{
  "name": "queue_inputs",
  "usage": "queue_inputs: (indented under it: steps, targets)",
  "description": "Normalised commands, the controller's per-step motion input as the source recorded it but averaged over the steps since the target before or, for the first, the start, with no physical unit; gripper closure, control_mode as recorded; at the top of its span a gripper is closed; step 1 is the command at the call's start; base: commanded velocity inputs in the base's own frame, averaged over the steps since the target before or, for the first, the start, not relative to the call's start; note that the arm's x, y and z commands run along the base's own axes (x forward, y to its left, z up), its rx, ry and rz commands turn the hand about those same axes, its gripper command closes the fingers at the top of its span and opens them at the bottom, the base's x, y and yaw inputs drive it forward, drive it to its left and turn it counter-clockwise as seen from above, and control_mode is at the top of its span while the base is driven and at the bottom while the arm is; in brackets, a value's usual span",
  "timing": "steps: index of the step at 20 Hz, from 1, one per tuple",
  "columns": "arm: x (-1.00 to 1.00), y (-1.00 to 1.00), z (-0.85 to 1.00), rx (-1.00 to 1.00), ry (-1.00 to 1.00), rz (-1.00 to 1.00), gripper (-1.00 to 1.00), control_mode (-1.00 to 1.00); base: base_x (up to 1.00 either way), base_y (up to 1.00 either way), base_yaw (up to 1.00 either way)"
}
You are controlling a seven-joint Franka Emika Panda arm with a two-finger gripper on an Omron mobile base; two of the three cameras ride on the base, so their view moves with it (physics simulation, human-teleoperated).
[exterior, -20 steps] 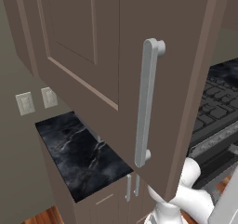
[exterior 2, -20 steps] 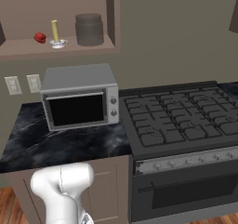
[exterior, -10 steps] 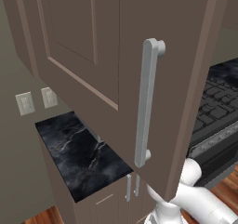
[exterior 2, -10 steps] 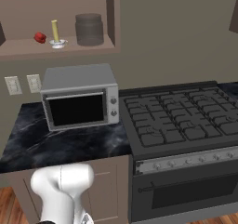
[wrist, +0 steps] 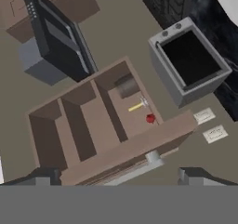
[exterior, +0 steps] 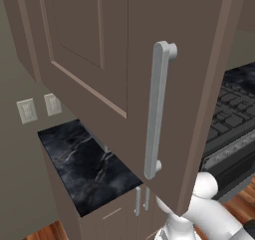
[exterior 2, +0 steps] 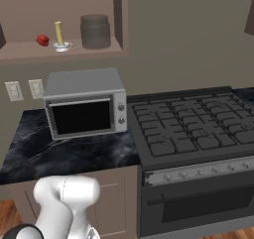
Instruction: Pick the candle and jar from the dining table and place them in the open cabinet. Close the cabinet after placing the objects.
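**2 items shelved, door left to shut**

2 task objects already sit inside the cabinet (exterior 2: 59,47): the jar (exterior 2: 42,39) at the right end of the shelf, the candle (exterior 2: 60,36) upright just left of it, with a small red object further left. Below stands the microwave (exterior 2: 84,101) on the black table (exterior 2: 74,151), beside the stove (exterior 2: 193,129).

In the hand view the claw (wrist: 111,177) looks onto the open cabinet with its jaws spread wide, grasping nothing. The cabinet door (exterior: 114,60) stands swung out close by the left base camera, its bar handle (exterior: 157,109) running vertically. Closing likely turns on this: the door edge lies just ahead of the claw.
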Motion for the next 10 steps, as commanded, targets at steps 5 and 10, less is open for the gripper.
queue_inputs:
  steps: [5, 10]
  targets:
    - [0.32, 0.00, 0.03, 0.00, -0.03, 0.00, -1.00, -1.00, 0.00, 0.00, 0.00]
    - [0.44, 0.00, 0.00, 0.00, 0.00, 0.00, -1.00, -1.00, 0.00, 0.00, 0.00]
